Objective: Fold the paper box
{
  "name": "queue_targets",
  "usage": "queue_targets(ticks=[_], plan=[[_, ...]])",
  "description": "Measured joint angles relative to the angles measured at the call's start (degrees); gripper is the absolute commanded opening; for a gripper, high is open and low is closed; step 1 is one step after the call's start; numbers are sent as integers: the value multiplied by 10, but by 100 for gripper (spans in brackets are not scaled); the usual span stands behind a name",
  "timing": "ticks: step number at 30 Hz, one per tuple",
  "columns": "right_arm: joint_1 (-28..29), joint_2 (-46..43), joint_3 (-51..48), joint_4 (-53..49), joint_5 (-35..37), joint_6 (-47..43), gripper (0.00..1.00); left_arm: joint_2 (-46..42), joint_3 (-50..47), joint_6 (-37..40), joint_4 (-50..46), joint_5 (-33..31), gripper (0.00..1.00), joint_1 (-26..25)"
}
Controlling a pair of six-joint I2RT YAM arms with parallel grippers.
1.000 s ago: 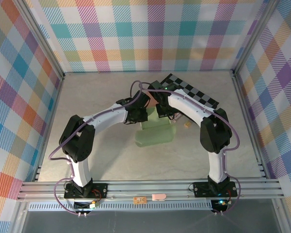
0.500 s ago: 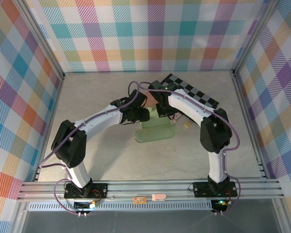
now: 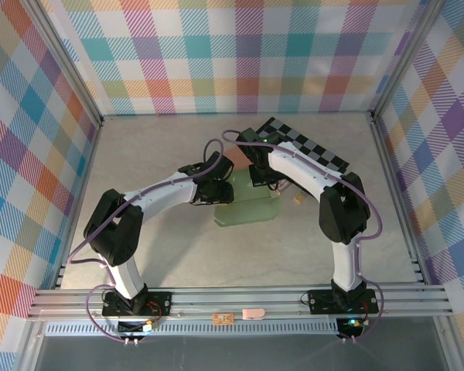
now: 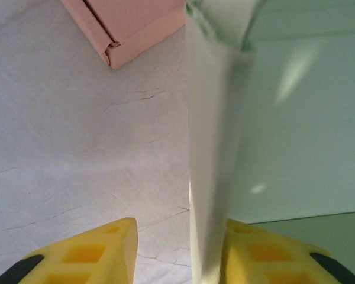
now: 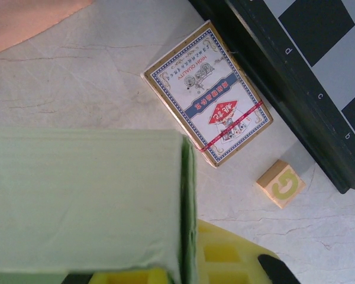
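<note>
Right gripper (image 5: 183, 263) is pinched tight on one wall of our pale green paper box (image 3: 247, 207), we reckon to anchor it in the middle of the grey table (image 3: 178, 255). Left gripper (image 4: 180, 228) straddles the box's upright flap (image 4: 210, 148) with its jaws spread, probably lining up a fold. Nearby sit a boxed playing-card deck (image 5: 208, 93), a small wooden letter block (image 5: 280, 184) and a black-and-white chessboard (image 5: 319, 65).

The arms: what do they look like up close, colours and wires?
Both the left arm and right arm have white links, black joints and a purple cable looping alongside. The left pincer and right pincer have yellow fingers with moulded recesses and black patches.
</note>
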Motion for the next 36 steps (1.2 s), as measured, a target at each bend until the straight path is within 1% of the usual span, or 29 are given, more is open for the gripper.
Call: queue_targets(ticks=[3,5,7,9,17,18,19,21,22,23,25,29,36], plan=[[0,0,0,1,0,0,0,16,0,0,10,0,30,0],[0,0,0,2,-2,0,0,24,0,-2,15,-1,21,-2],[0,0,0,3,-3,0,0,27,1,-3,18,-7,10,-6],[3,0,0,6,-3,2,0,27,3,-5,15,-22,0,-11],[4,0,-1,16,-4,13,0,25,18,-31,-17,-105,0,-38],[5,0,0,16,-4,15,0,24,18,-35,-19,-111,5,-39],[4,0,0,16,-4,15,0,21,18,-37,-21,-115,12,-41],[4,0,0,15,-3,17,0,13,18,-41,-24,-122,30,-42],[4,0,-1,14,-2,18,0,8,18,-42,-28,-125,37,-42],[4,0,0,13,0,19,0,3,20,-43,-34,-127,43,-42],[4,0,-1,12,1,21,0,-10,23,-46,-38,-128,49,-42],[4,0,-1,12,2,25,0,-38,39,-47,-40,-115,52,-41],[3,0,-5,13,2,34,0,-75,54,-59,-53,-96,51,-40]])
